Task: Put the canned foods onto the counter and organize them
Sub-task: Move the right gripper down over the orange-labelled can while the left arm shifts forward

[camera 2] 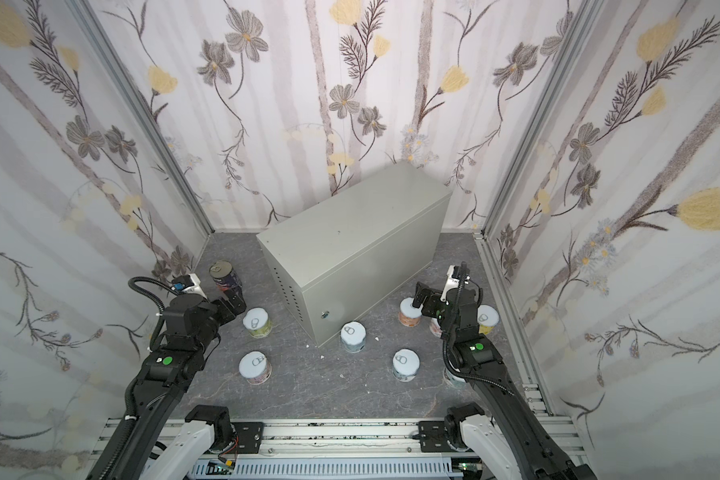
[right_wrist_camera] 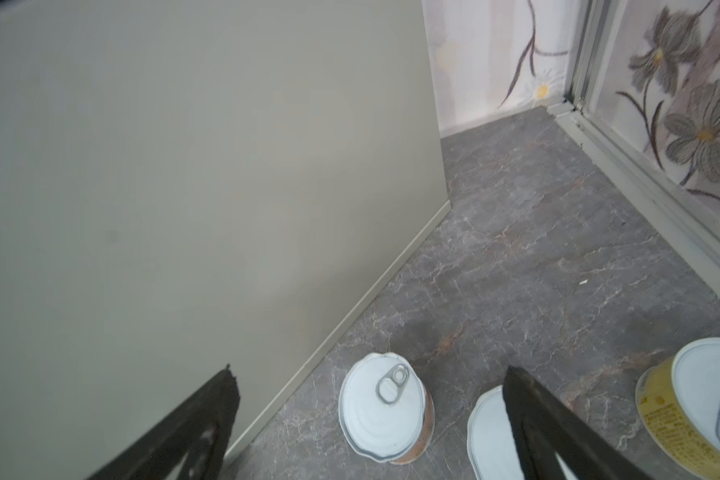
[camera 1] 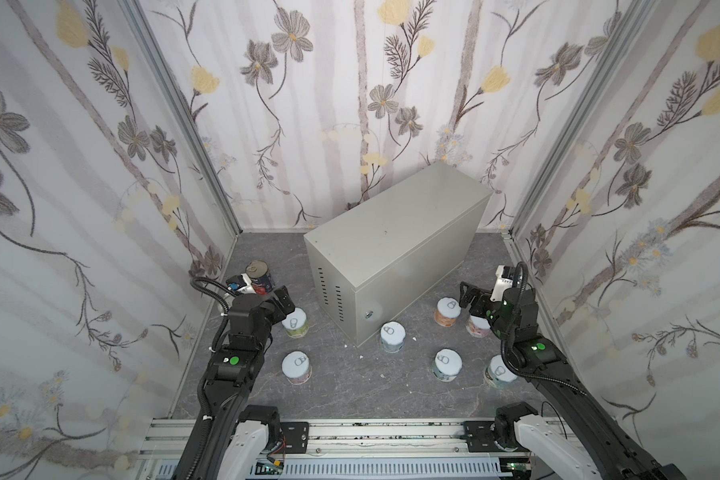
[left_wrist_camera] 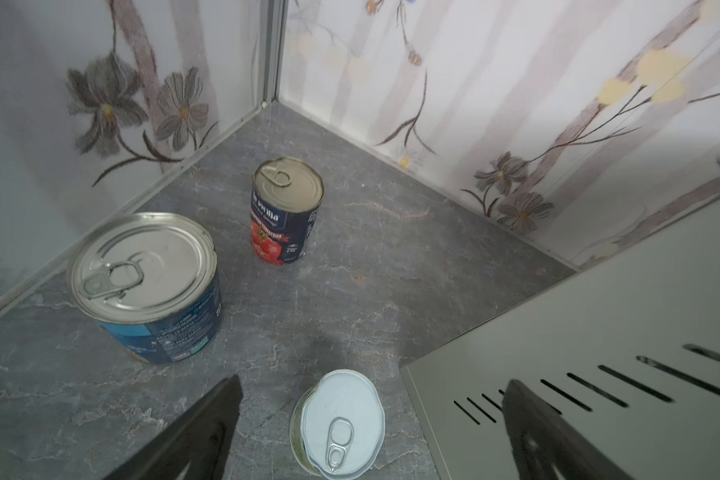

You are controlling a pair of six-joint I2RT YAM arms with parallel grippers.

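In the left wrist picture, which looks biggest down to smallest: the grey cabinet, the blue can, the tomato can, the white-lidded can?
1. Grey-beige metal cabinet, cut off.
2. Blue metal-lidded can.
3. Navy-red tomato can and short white-lidded can look alike; the tomato can stands farther away, so no ranking.

Matt painted metal counter (camera 1: 391,245); marbled smooth floor (camera 1: 350,386).

Under your left pincer (left_wrist_camera: 373,380) sits a short can (left_wrist_camera: 339,424); two taller cans (left_wrist_camera: 142,286) (left_wrist_camera: 285,208) stand ahead of it; the counter (left_wrist_camera: 599,324) lies to its right.
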